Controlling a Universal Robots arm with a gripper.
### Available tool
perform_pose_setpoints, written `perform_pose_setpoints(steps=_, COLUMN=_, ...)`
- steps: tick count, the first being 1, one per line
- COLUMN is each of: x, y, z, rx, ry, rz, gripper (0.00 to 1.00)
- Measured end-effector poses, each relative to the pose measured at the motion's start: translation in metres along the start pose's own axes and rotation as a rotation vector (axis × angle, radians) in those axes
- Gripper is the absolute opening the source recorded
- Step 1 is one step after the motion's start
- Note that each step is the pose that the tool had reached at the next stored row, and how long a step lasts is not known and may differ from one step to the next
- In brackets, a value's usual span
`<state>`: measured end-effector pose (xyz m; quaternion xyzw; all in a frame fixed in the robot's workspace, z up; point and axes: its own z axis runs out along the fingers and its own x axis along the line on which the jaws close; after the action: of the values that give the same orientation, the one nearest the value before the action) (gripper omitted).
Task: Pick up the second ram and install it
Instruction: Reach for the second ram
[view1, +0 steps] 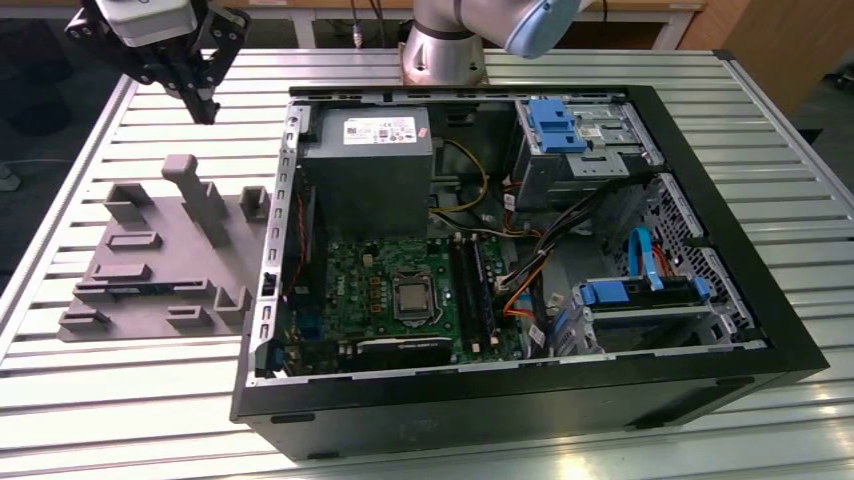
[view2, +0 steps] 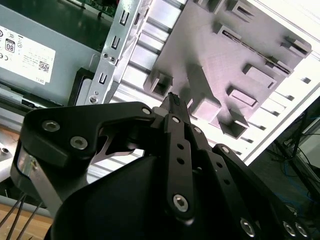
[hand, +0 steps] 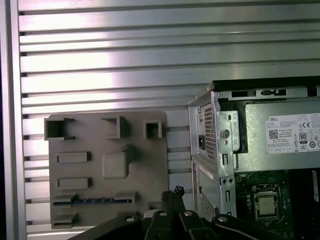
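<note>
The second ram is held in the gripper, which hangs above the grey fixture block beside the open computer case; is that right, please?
Not quite. The second ram is not in the gripper: the first wrist view shows it lying in a slot of the grey fixture block. The gripper does hang above that block, beside the open computer case, and it holds nothing.

In the exterior view the upper edge cuts off the arm (view1: 461, 45) and the top of the gripper (view1: 204, 103). In the first wrist view the memory stick (hand: 93, 200) lies sunk in a slot of the grey fixture (hand: 150, 165), showing just its thin edge. The computer case (hand: 215, 115) runs off the picture's edge.
</note>
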<state>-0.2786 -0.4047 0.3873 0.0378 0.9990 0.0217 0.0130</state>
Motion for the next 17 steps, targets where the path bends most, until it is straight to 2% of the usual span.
perform_pose_setpoints(steps=7, x=0.0117, y=-0.0012, z=-0.0003, rx=0.0000, ry=0.0000, rz=0.000, gripper=0.11)
perform_pose_setpoints(steps=17, x=0.0128, y=-0.0013, z=-0.0003, rx=0.0000, ry=0.0000, rz=0.000, gripper=0.11)
